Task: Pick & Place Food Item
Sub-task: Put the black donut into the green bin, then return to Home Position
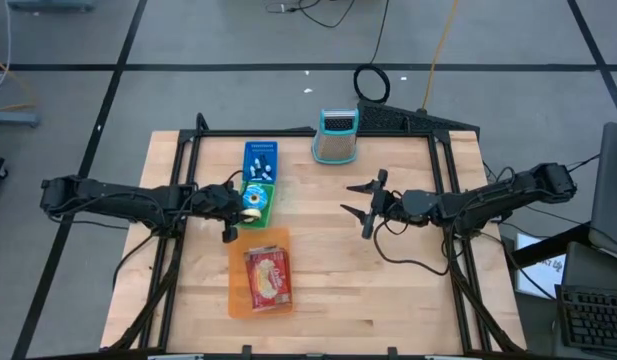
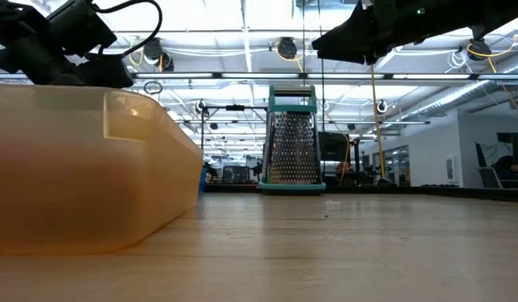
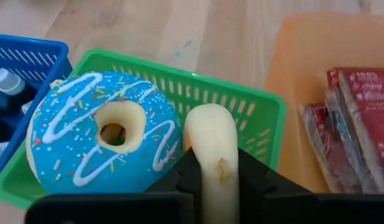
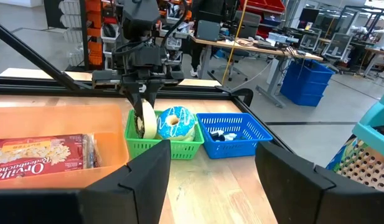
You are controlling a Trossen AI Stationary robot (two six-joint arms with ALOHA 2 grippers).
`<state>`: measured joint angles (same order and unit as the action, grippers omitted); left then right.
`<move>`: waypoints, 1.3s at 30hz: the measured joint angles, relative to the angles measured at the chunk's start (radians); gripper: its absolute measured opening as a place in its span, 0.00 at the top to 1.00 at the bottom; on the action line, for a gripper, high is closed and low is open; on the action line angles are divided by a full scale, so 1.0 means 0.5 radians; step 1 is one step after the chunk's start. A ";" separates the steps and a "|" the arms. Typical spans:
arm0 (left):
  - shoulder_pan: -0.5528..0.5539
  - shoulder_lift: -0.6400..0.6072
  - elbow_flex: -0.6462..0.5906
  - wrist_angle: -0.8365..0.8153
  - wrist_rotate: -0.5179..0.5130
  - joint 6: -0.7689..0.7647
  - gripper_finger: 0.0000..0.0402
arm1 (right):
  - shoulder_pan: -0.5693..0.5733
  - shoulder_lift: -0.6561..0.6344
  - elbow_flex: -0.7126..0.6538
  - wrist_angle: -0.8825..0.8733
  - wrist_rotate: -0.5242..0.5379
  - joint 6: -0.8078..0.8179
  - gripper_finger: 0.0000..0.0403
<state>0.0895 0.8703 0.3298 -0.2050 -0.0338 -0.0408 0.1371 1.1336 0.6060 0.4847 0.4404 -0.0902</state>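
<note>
Left gripper (image 1: 250, 203) pinches a second doughnut (image 3: 211, 163) over the green basket (image 3: 257, 115) near the bench's back-left, beside the blue doughnut (image 3: 101, 134). That thin grip could slip, dropping it onto the basket's rim. Right gripper (image 1: 366, 203) waits mid-bench, fingers spread.

Items on bench (image 1: 408, 300), counted: 2 arms w/ 1 pincer each, left pincer (image 1: 235, 207) and right pincer (image 1: 365, 208); 2 small baskets, 1 green basket (image 1: 264, 208) and 1 blue basket (image 1: 260, 160); 1 orange bin (image 1: 260, 272); 2+ popcorn pkgs (image 1: 268, 276); 2 donuts; 1 grater (image 1: 336, 137).
</note>
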 joint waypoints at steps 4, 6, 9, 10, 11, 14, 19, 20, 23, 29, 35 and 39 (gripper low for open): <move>0.000 0.000 0.000 0.063 -0.001 -0.097 0.84 | 0.000 0.000 0.000 0.000 0.000 0.000 0.45; 0.000 0.000 0.000 0.078 -0.001 -0.115 0.81 | 0.000 0.000 0.000 0.000 0.000 -0.001 0.45; 0.000 0.000 0.000 0.086 -0.042 -0.155 0.77 | 0.000 0.000 0.000 0.000 0.000 -0.002 0.45; 0.000 0.000 0.000 0.085 -0.055 -0.173 0.75 | 0.000 0.000 0.000 0.000 0.000 -0.003 0.44; 0.000 0.000 0.000 0.085 -0.077 -0.191 0.73 | 0.000 0.000 0.000 0.000 0.000 -0.004 0.44; 0.000 0.000 0.000 0.085 -0.133 -0.233 0.64 | 0.000 0.000 -0.001 0.000 0.000 -0.006 0.45; 0.000 0.000 0.000 0.087 -0.144 -0.264 0.50 | 0.000 0.000 -0.001 0.000 0.000 -0.007 0.45; 0.000 0.000 0.000 0.092 -0.144 -0.281 0.48 | -0.001 0.000 -0.001 0.000 0.000 -0.007 0.44; 0.000 -0.003 0.000 0.101 -0.143 -0.323 0.42 | -0.001 0.000 -0.001 0.000 0.000 -0.008 0.45; 0.000 -0.049 0.094 0.097 -0.142 -0.418 0.35 | -0.001 0.000 -0.001 -0.008 0.000 -0.017 0.45; 0.000 -0.174 0.401 0.011 -0.057 -0.292 0.35 | 0.000 -0.001 -0.001 -0.022 0.003 -0.023 0.45; 0.000 -0.294 0.676 -0.212 0.026 -0.169 0.36 | 0.029 -0.076 -0.001 -0.096 0.009 0.019 0.45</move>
<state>0.0895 0.7233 0.6675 -0.3110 -0.0207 -0.1251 0.1517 1.0958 0.6056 0.4366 0.4450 -0.0806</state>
